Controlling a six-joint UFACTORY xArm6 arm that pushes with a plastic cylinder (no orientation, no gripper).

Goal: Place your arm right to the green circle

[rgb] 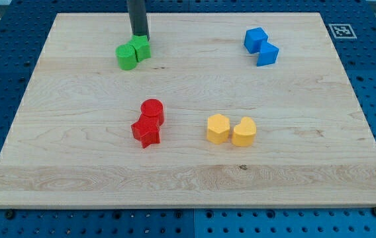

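Note:
My tip (140, 37) stands near the view's top, left of centre, directly behind two touching green blocks. The green circle (127, 57) is the left, lower one of the pair. The other green block (142, 48), a star, sits against its upper right side. My tip is right at this second block's far edge, above and slightly right of the green circle.
A red circle (152, 110) and a red star (146, 132) touch near the board's middle. A yellow hexagon (218, 128) and a yellow heart (244, 131) lie to their right. Two blue blocks (261, 46) sit at the top right. The wooden board (75, 165) rests on a blue pegboard.

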